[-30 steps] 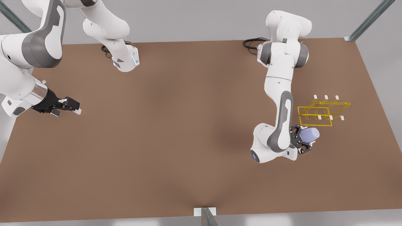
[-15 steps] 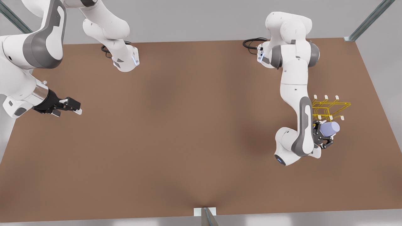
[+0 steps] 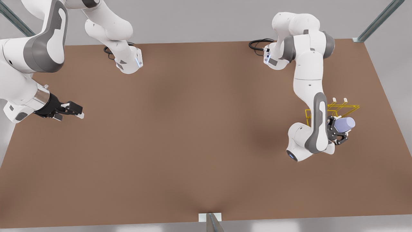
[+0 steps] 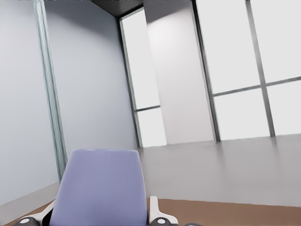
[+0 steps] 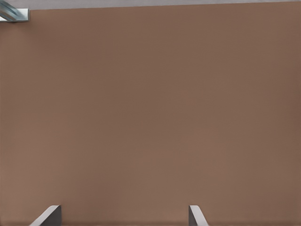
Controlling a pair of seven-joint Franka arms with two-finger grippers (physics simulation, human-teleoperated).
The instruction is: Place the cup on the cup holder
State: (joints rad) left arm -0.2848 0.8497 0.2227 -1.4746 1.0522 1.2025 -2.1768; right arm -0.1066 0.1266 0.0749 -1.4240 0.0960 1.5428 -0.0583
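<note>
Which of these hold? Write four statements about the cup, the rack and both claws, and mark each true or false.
1. The left claw is shut on the cup. True.
2. The cup stands upright on the table. False: it is held tipped over, at the cup holder.
3. The right claw grips the cup holder. False: it hangs open and empty at the front view's left.
4. The left arm hides part of the cup holder. True.
</note>
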